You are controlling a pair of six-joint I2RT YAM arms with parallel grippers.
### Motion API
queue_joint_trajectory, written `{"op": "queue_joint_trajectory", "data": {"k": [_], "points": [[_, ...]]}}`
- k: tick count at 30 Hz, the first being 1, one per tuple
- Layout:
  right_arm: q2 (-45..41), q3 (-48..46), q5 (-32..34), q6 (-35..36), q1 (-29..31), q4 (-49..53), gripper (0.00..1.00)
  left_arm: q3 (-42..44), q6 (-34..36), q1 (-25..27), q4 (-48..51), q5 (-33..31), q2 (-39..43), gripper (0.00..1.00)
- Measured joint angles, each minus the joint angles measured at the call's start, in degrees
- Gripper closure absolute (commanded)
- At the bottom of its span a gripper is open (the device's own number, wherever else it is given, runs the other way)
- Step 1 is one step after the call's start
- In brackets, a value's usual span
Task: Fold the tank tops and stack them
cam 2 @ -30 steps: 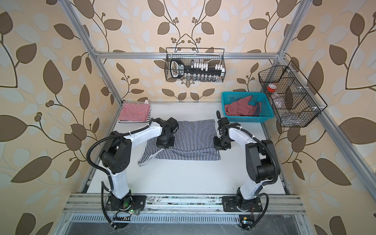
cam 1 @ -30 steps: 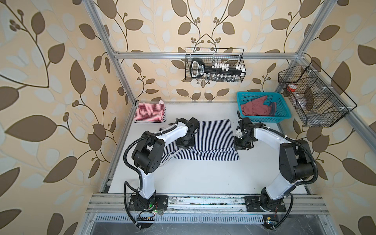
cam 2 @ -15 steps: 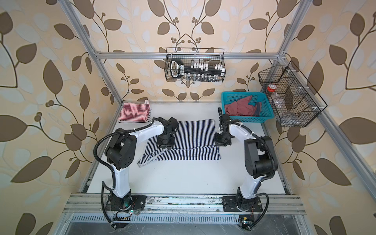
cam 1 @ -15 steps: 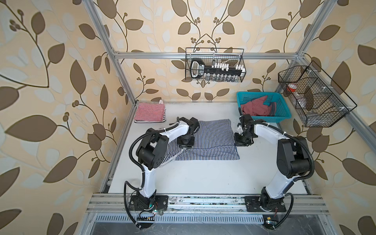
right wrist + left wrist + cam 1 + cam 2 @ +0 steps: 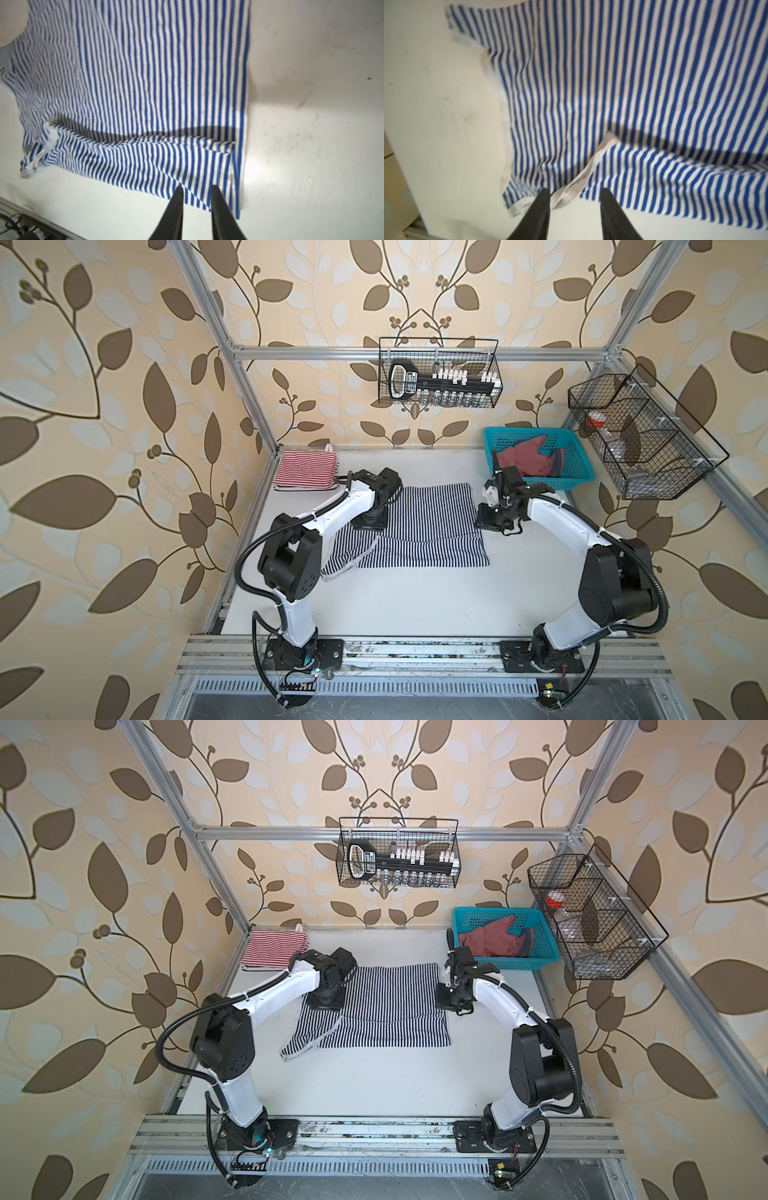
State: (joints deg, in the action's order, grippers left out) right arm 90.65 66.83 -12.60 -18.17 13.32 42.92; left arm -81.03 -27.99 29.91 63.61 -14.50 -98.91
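Far left corner: folded red-and-white striped cotton tank top (image 5: pixel 305 470) lying flat on the white tabletop (image 5: pixel 415 605), apart from both claws. Left gripper (image 5: pixel 575 190) is at the left side edge of the navy-and-white striped jersey tank top (image 5: pixel 419 531), which is spread flat mid-table. Its black fingers (image 5: pixel 544 199) are spread, with nothing pinched. The shirt's white-trimmed strap (image 5: pixel 583 176) lies on the table just ahead of the gap, and the armhole edge is beside it. A flap of this shirt is folded over its own body, with the flap's edge running across between the two claws. Right gripper (image 5: pixel 196 188) is at the shirt's right hem. Its fingers are parted more narrowly, striped cloth shows beyond the tips, and no grip is visible. Far right: crumpled dusty-red tank top (image 5: pixel 525 458) inside the turquoise slotted plastic basket (image 5: pixel 579 479), well clear of both claws; no print can be made out. In both top views the wrists cover the fingertips, and the left forearm hides the shirt's far-left part. Both claws are raised above the table, so the tips do not touch the fabric. Against a second ago, the navy shirt's outline looks unchanged, both claws stand at the same side edges, and the right wrist sits slightly nearer the basket.
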Motion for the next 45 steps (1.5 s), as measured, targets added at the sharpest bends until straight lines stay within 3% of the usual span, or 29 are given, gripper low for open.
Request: {"op": "queue_joint_trajectory", "data": {"k": [5, 8, 17, 29, 42, 45], "points": [[1.3, -0.9, -1.8, -0.1, 4.8, -1.6, 0.75, 11.9, -4.1, -1.5, 3.7, -2.2, 10.0, 0.64], [3.4, -0.9, -2.8, -0.2, 6.4, -2.5, 0.76, 17.7, -6.6, -4.6, 4.2, -2.3, 11.9, 0.64], [6.4, -0.9, -4.2, -0.2, 7.9, -4.0, 0.76, 24.8, -9.7, -12.9, 1.4, -1.1, 11.2, 0.63], [6.6, -0.9, -4.4, 0.0, 7.9, -4.2, 0.76, 29.0, -12.1, -13.5, -5.6, 4.2, 6.4, 0.64], [6.6, -0.9, -4.4, 0.0, 7.7, -4.2, 0.76, 29.7, -14.2, -13.5, -8.2, 5.1, 4.9, 1.00], [6.6, -0.9, -4.4, 0.0, 7.6, -4.2, 0.76, 29.6, -14.2, -13.5, -7.8, 5.1, 5.2, 1.00]]}}
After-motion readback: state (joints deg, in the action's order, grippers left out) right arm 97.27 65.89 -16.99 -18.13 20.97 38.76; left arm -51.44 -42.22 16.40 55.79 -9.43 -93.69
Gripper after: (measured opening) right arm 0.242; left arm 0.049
